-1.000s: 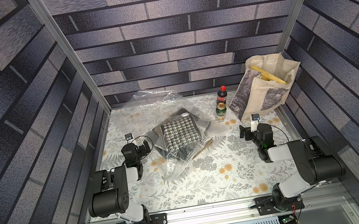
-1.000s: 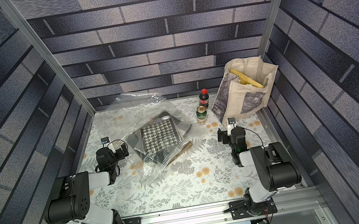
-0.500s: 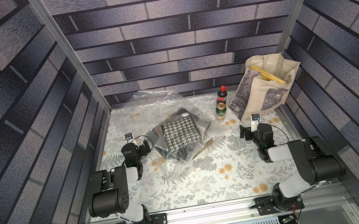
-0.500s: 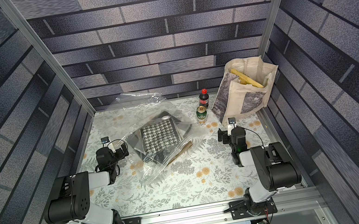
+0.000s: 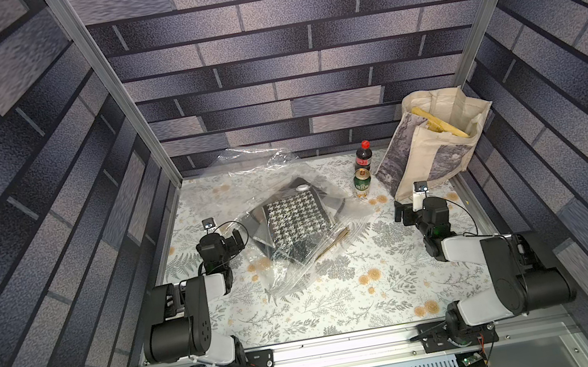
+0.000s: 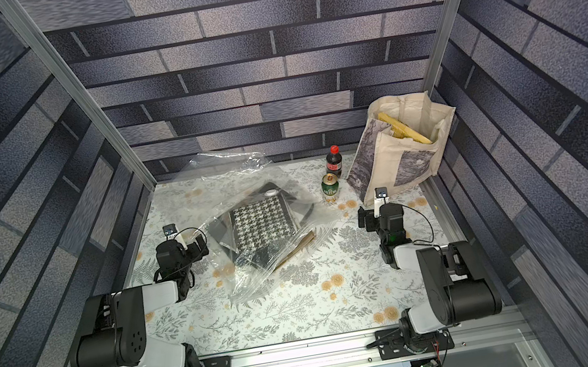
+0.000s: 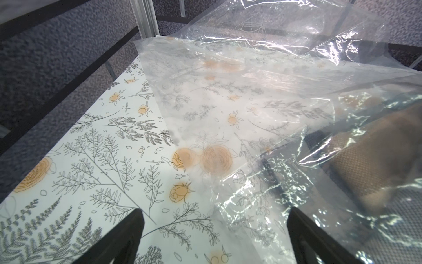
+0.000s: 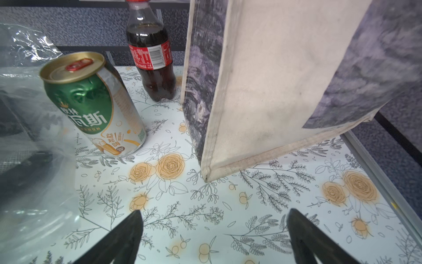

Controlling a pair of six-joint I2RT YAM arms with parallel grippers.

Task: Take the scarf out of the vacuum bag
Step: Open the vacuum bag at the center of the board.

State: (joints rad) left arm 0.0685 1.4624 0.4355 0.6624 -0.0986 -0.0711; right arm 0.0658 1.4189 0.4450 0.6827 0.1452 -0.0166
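**Both grippers wide open, empty — scarf inside bag**

Clock is read from a top view, 12 = back wall. You've got the bag (image 5: 290, 273) lying crumpled on the table (image 5: 342, 296), from mid-table out to approx 11 o'clock, its far end bunched up by the wall (image 5: 273, 116). The scarf (image 5: 296, 218) is b/w houndstooth, folded, and sits inside the bag under the plastic. The white valve cap (image 5: 301, 187) is at the scarf's 12 o'clock edge.

L gripper (image 5: 234, 238) is at the scarf's 9 o'clock, just beside the bag's edge. Its jaws are spread wide w/ nothing between them. In the left wrist view the plastic runs up to one finger; you can't tell if it touches.

R gripper (image 5: 403, 213) is at the scarf's 3 o'clock, well apart from the bag. Jaws are also spread wide, gripping nothing — only bare table shows between its fingers in the right wrist view.

The can (image 5: 362, 181) stands upright at the scarf's 2 o'clock, w/ the bottle (image 5: 363, 157) just behind it. The tote (image 5: 424, 156) is at 2 o'clock in the back corner.
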